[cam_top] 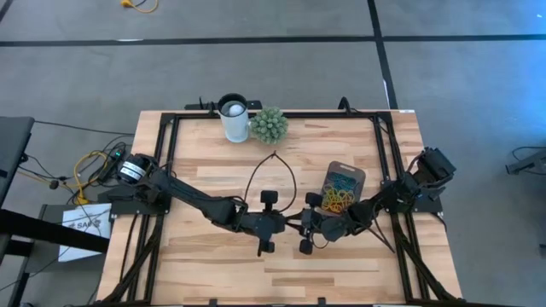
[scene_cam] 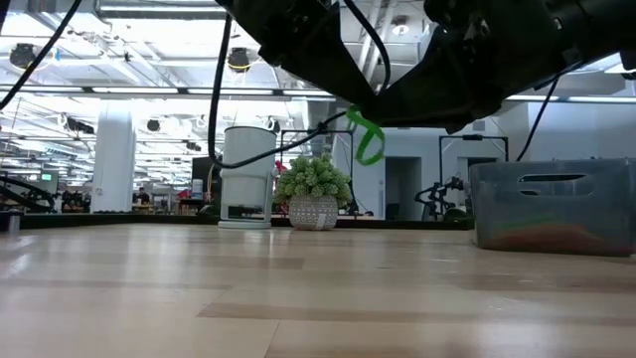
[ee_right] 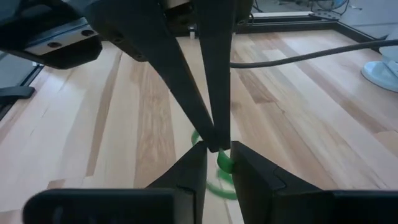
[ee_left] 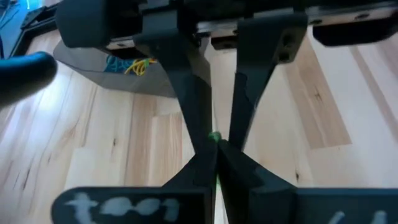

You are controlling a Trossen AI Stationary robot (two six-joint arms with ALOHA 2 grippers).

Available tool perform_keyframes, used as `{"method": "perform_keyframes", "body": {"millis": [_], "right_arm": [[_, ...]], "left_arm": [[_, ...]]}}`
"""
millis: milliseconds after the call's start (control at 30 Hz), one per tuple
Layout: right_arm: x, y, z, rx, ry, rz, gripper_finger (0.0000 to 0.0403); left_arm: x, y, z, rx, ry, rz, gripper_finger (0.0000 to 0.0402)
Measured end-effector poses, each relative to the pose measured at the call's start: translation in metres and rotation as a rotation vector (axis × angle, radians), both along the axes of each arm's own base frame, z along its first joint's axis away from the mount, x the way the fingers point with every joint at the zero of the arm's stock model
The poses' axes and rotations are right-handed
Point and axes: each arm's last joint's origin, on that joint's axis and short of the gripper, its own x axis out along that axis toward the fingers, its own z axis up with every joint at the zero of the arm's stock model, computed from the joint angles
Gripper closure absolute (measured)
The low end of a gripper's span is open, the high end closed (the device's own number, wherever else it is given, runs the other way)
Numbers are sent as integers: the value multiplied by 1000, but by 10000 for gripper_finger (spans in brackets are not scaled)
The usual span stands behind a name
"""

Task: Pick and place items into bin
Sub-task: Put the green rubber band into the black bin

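A green rubber band hangs in the air over the middle of the table, where both grippers meet tip to tip. My left gripper is shut on it. My right gripper faces it from the right. Its fingers stand apart on either side of the band and of the left fingertips. The bin stands just right of centre and holds several coloured bands. My left gripper pinches the green band's upper part between its two fingertips, coming slanting down from the table's left. The rest of the band hangs below the tips as a slack loop, clear of the table. My right gripper: I cannot tell whether its fingers touch the band.
A white cup and a green spiky plant ball stand at the far edge. A black cable loop hangs above the wood between them and the grippers. Bare wood lies toward the near edge.
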Motion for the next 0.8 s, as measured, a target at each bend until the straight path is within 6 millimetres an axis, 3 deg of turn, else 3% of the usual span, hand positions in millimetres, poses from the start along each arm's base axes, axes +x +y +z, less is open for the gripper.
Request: {"method": "perform_keyframes", "body": {"millis": [200,567,800], "right_arm": [[-1,0,-1,-10,13,-4,394],[-3,-3,-4,-3,25,-97,401],[-3,-3,-5,13,28,-107,402]], "left_arm": [[-2,1,-2,9,21,21,401],[-3,1,1,8,3,60,399],[-5,1,-1,16,47,15,353]]}}
